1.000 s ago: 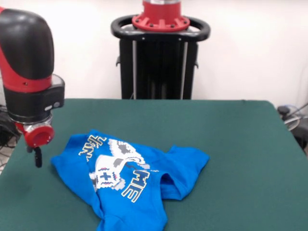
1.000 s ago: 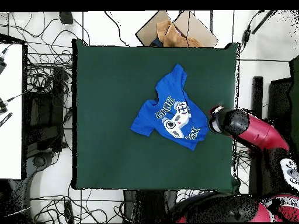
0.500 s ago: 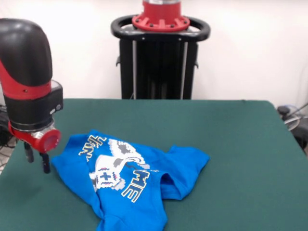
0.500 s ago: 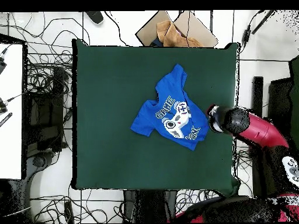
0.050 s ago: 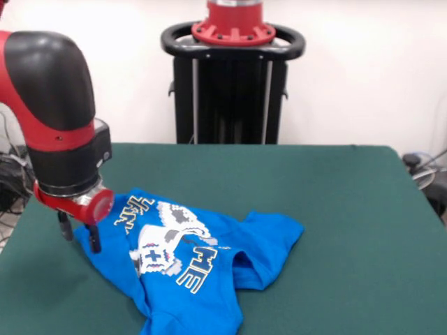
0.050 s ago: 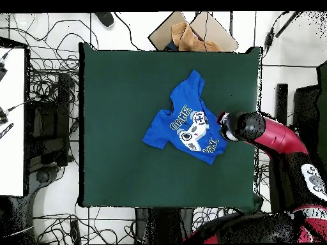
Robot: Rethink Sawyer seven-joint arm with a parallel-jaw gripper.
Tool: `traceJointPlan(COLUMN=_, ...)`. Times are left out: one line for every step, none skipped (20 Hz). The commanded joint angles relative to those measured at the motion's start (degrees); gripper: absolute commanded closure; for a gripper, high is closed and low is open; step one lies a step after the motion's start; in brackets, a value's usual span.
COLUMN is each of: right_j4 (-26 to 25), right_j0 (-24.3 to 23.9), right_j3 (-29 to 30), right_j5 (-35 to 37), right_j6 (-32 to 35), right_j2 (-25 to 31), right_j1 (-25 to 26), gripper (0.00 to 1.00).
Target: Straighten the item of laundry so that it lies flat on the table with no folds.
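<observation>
A small bright blue T-shirt (image 5: 192, 262) lies crumpled on the dark green table (image 5: 335, 209), and the front view shows how far from flat it is: the cloth is bunched with a raised fold beside the lettering, one sleeve pokes out to the picture's right, and the white pixel controller print with parts of the lettering is twisted across the middle. The overhead view gives the layout that the front view cannot: the T-shirt (image 6: 187, 124) sits toward the side of the table (image 6: 128, 96) where the arm reaches in, well clear of the left and bottom edges, lying at a slant with one narrow end pointing toward the table's top edge in that picture. The gripper (image 5: 79, 232) hangs below the red and black wrist at the shirt's edge; in the front view its two dark fingers stand spread apart, one just outside the cloth over bare felt and the other at or over the blue edge, pinching nothing. Whether the tips touch the table cannot be told. From above, the gripper (image 6: 223, 127) is hidden under the rounded wrist, which overlaps the shirt's edge. Beyond the table's far edge in the overhead view lies a brown cardboard piece (image 6: 191, 35), and cables (image 6: 51, 83) sprawl over the floor.
</observation>
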Motion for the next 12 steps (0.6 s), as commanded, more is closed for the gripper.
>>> traceJointPlan(right_j4=-3.18, right_j0=4.27, right_j3=-1.59, right_j5=3.77, right_j6=-4.85, right_j2=3.47, right_j1=-0.25, gripper=0.0)
traceJointPlan(right_j4=-4.3, right_j0=5.07, right_j3=-1.89, right_j5=2.9, right_j6=-4.75, right_j2=2.6, right_j1=-0.11, gripper=0.0)
traceJointPlan(right_j4=-4.93, right_j0=5.49, right_j3=-2.06, right_j5=2.18, right_j6=-4.42, right_j2=2.04, right_j1=0.38, gripper=0.0)
traceJointPlan(right_j4=-5.42, right_j0=5.69, right_j3=-2.06, right_j5=1.35, right_j6=-4.13, right_j2=1.8, right_j1=1.02, gripper=0.0)
traceJointPlan(right_j4=-5.55, right_j0=5.62, right_j3=-1.88, right_j5=0.64, right_j6=-3.81, right_j2=1.88, right_j1=1.68, gripper=0.0)
traceJointPlan(right_j4=-5.51, right_j0=5.7, right_j3=-1.29, right_j5=-0.16, right_j6=-2.87, right_j2=1.78, right_j1=2.04, gripper=0.0)
traceJointPlan(right_j4=-5.25, right_j0=6.29, right_j3=-1.18, right_j5=-0.29, right_j6=-1.29, right_j2=1.22, right_j1=2.2, gripper=0.0)
traceJointPlan(right_j4=-4.62, right_j0=6.96, right_j3=-0.44, right_j5=-0.43, right_j6=1.11, right_j2=0.33, right_j1=2.0, gripper=0.0)
traceJointPlan(right_j4=-4.22, right_j0=7.5, right_j3=0.11, right_j5=-0.55, right_j6=2.62, right_j2=-0.28, right_j1=1.87, gripper=0.0)
traceJointPlan(right_j4=-4.21, right_j0=7.9, right_j3=0.3, right_j5=-0.76, right_j6=3.13, right_j2=-0.63, right_j1=1.98, gripper=0.0)
traceJointPlan(right_j4=-4.11, right_j0=8.63, right_j3=-0.06, right_j5=-0.5, right_j6=4.1, right_j2=-1.44, right_j1=2.34, gripper=0.0)
traceJointPlan(right_j4=-4.27, right_j0=9.55, right_j3=-0.52, right_j5=-0.2, right_j6=5.16, right_j2=-2.55, right_j1=2.78, gripper=0.0)
